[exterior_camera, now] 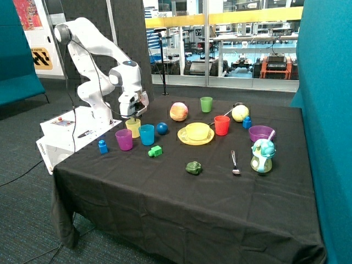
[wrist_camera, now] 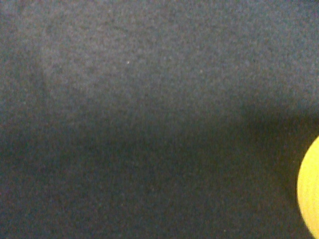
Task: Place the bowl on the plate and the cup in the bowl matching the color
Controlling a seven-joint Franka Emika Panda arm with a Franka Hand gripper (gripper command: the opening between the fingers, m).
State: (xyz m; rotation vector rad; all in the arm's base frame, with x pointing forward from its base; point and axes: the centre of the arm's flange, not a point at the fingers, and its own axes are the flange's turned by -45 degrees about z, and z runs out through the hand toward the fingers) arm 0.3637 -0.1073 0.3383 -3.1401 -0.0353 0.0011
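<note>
The yellow bowl (exterior_camera: 197,131) sits on the yellow plate (exterior_camera: 184,138) near the middle of the black-clothed table. The yellow cup (exterior_camera: 132,128) stands upright at the table's back corner by the robot base, just behind the purple cup (exterior_camera: 124,139) and blue cup (exterior_camera: 146,134). My gripper (exterior_camera: 133,114) hangs directly above the yellow cup, close to its rim. In the wrist view only black cloth and a yellow curved edge (wrist_camera: 311,196) show, which looks like the cup.
A blue ball (exterior_camera: 161,128), green block (exterior_camera: 155,150) and small blue piece (exterior_camera: 103,146) lie near the cups. A red cup (exterior_camera: 221,125), green cup (exterior_camera: 206,104), peach-coloured fruit (exterior_camera: 179,111), purple bowl (exterior_camera: 261,133), spoon (exterior_camera: 235,162) and green pepper (exterior_camera: 193,168) are spread around the plate.
</note>
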